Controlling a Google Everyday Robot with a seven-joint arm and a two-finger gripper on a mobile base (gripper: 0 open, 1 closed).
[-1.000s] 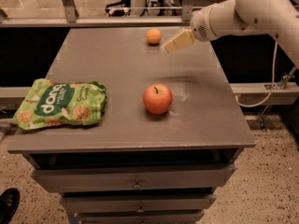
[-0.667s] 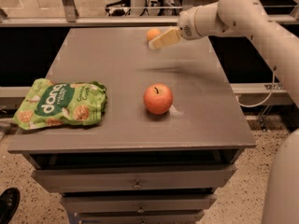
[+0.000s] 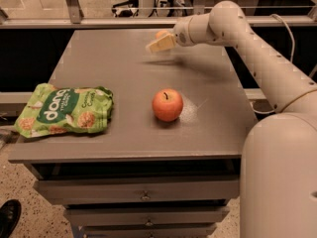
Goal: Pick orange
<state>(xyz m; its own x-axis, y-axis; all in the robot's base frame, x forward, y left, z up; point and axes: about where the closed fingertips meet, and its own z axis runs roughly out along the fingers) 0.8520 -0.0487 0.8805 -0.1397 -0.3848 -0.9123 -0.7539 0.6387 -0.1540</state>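
End effector [image 3: 161, 44] held low at the back of the surface [image 3: 124, 83].
Chip bag [image 3: 64, 110] and apple [image 3: 167, 104] are left well nearer the camera than it; the orange [image 3: 161, 33] is seen just behind it, seemingly lined up for grasping. Its opening cannot be told.

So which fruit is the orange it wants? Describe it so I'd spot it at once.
Look at the grey table, at its far edge, where the robot's gripper hovers. Just behind the gripper peeks the orange, partly hidden. It is small and plain yellow-orange, unlike the bigger reddish apple with a dark stem near the table's middle.
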